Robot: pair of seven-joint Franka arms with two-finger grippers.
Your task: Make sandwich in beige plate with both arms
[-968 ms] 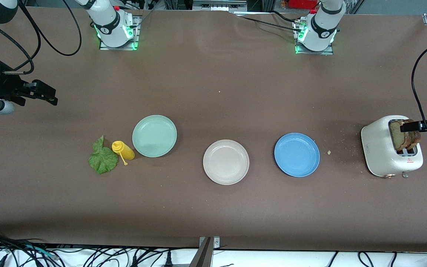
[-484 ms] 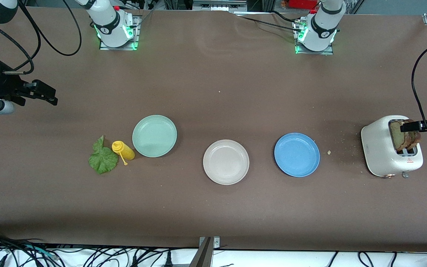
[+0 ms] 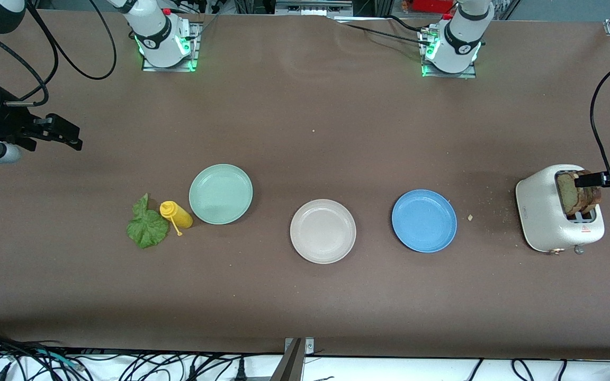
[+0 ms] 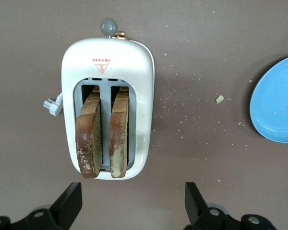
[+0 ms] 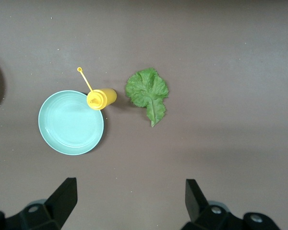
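The beige plate (image 3: 323, 231) lies bare in the middle of the table (image 3: 305, 132), between a green plate (image 3: 221, 193) toward the right arm's end and a blue plate (image 3: 424, 220) toward the left arm's end; the green plate sits a little farther from the front camera than the other two; no sandwich is assembled, its parts being well apart. Two bread slices (image 4: 102, 136) stand upright, one in each slot of a white toaster (image 3: 540, 214) at the left arm's end, their brown crusts showing above the slots; crumbs (image 4: 220, 99) dot the table between toaster and blue plate. A lettuce leaf (image 3: 146, 225) lies flat at the right arm's end, just beside a yellow bottle (image 3: 176, 214) lying on its side, which touches or nearly touches the green plate's rim. The left gripper (image 4: 133, 203) hovers over the toaster, fingers spread wide and holding nothing, the bread between them in the left wrist view but not touched. The right gripper (image 5: 129, 199) waits up in the air at the right arm's end, over bare table near the lettuce, fingers likewise wide apart and empty.
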